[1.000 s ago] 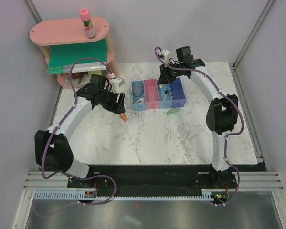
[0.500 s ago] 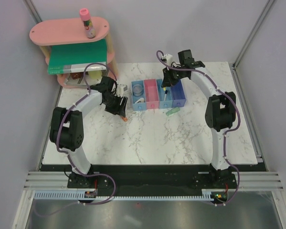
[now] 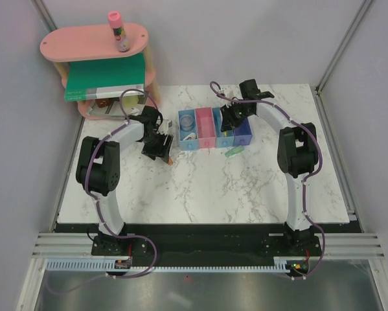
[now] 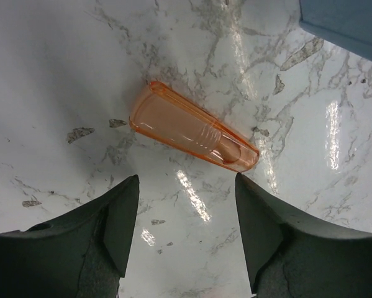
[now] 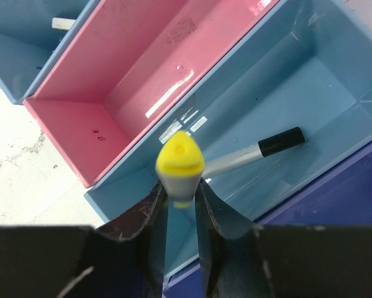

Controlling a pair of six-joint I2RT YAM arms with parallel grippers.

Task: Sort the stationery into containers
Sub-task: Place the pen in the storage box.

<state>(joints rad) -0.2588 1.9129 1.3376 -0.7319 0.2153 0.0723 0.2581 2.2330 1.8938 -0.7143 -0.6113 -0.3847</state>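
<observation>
Since the right gripper [image 5: 181, 189] pinches the yellow-tipped stick [image 5: 180, 162] between near-shut jaws above the light blue bin [image 5: 310, 93], release it centred there, while the left gripper's [image 4: 186, 211] wide, empty jaws should straddle the orange cap [image 4: 192, 133] lying near the table's [image 4: 61, 62] middle.
</observation>
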